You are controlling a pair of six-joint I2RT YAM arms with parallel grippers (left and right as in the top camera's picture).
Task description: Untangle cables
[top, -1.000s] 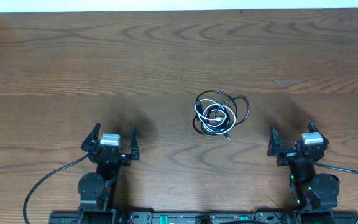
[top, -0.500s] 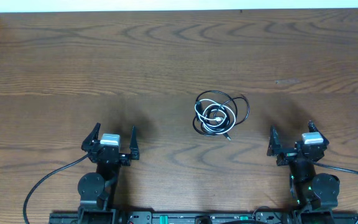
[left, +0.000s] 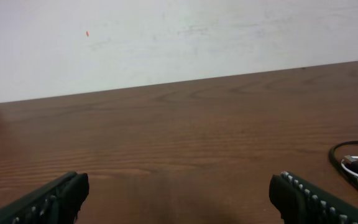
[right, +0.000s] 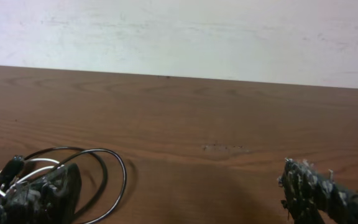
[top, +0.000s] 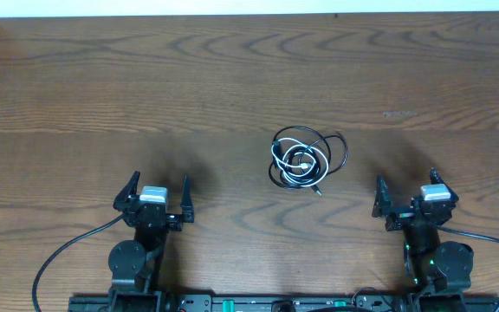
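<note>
The left gripper (top: 158, 184) stands with its fingers spread wide and nothing between them, high over the table (top: 232, 78) near its own base. The right gripper (top: 406, 188) is just as wide and just as empty. Neither touches any cord.

Ahead of the right gripper and off to its inner side, near but apart from its fingertips, lies the bundle. The black cable (top: 342, 152) is coiled into a few loose loops, and the white cable (top: 294, 161) is curled within and across them, so the two overlap at several places. One small plug end pokes out of the heap on the side facing the grippers. For the left gripper the same heap is ahead and well off to its right; its wrist view catches only the edge of the loops.

By my reading, the task is not yet begun: the cords lie as one knot-like pile, nothing is lifted or drawn apart. All of it is left to do: reach in, grip one cord, hold the other, and draw them clear of each other.
</note>
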